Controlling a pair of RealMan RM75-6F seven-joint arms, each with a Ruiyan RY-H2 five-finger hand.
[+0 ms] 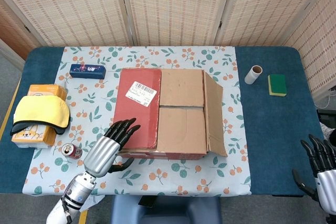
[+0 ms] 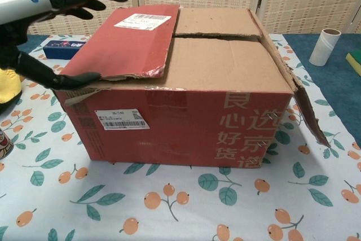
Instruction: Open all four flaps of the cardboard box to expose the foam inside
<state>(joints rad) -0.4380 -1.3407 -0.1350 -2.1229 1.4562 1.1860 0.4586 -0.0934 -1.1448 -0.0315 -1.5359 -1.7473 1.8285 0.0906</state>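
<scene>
The cardboard box (image 1: 163,111) stands in the middle of the table, red on its sides (image 2: 186,125). A red flap with a white label (image 1: 137,107) lies over its left half (image 2: 127,40). Two brown flaps (image 1: 181,109) lie flat, meeting along a seam. The right flap (image 1: 215,114) hangs down and outward (image 2: 307,111). No foam shows. My left hand (image 1: 107,148) is open at the box's front left corner, fingers spread above the red flap and thumb (image 2: 67,79) at the flap's front edge. My right hand (image 1: 323,169) is open at the table's front right, holding nothing.
A drink can (image 1: 72,151) stands just left of my left hand. A yellow eye mask on an orange box (image 1: 39,114), a blue case (image 1: 87,71), a cardboard tube (image 1: 253,74) and a green sponge (image 1: 276,84) lie around the box on and beside the leaf-print cloth (image 1: 231,169).
</scene>
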